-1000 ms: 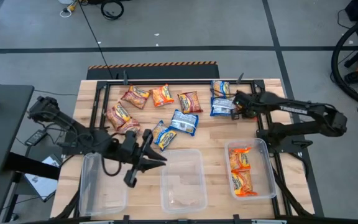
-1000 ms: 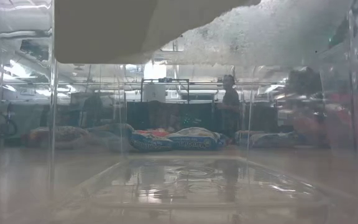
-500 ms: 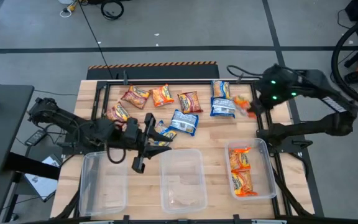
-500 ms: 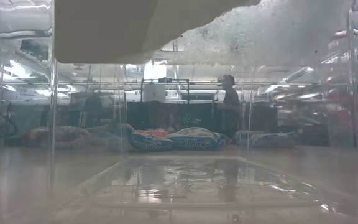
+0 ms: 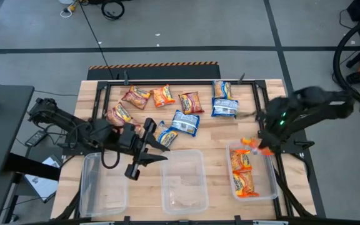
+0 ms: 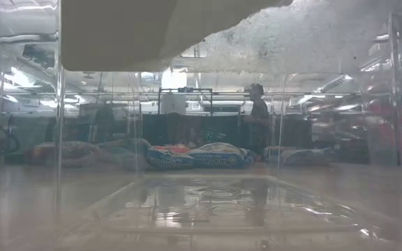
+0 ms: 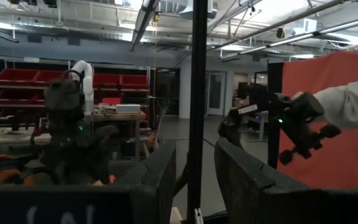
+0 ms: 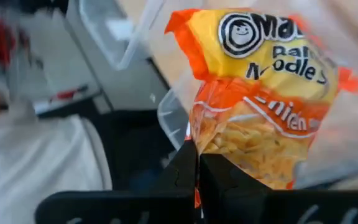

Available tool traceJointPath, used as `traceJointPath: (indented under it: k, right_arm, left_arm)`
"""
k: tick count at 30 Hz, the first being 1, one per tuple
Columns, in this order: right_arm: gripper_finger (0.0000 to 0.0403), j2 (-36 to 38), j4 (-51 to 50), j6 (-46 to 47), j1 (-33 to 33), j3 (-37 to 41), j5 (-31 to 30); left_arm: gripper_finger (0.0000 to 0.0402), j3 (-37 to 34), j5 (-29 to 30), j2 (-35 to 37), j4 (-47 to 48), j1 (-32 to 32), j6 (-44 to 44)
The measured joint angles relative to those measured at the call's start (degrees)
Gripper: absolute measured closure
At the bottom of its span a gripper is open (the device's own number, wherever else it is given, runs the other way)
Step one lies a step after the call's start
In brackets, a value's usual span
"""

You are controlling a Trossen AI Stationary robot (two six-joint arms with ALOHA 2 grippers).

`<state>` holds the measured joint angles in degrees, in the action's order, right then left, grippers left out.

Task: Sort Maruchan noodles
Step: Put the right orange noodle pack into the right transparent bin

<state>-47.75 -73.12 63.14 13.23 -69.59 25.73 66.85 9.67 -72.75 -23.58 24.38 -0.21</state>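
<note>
right gripper pinched tight on orange packet, over right bin (two orange inside) | left gripper fingers parted, holding nothing, beside blue packet

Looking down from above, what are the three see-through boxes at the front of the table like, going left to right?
Left bin, nothing visible inside → middle bin, nothing visible inside → right bin holding orange noodle packets.

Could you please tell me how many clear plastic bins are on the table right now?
3, in a row along the near edge: the left bin and middle bin hold no packets; the right bin holds orange packets.
</note>
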Motion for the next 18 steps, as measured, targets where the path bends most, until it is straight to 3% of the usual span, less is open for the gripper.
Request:
traceJointPath:
  k: [5,9,13,18]
  right_arm:
    - [0.0396,-1.9,17.0,2.8,12.7,10.2,0.0]
    - [0.0396,-3.3,20.9,4.9,20.7,16.5,-3.3]
    - [0.0396,-4.2,21.0,3.9,25.2,19.9,-9.7]
    - [0.0396,-6.7,22.2,-5.1,25.8,20.6,-14.3]
  left_arm:
    - [0.0285,0.0,0.1,0.0,0.0,-0.1,0.0]
    - [0.0285,0.0,0.1,0.0,0.2,0.0,0.0]
    - [0.0285,0.0,0.1,0.0,1.4,-0.3,0.0]
    - [0.0285,0.0,0.1,0.0,1.6,-1.4,0.0]
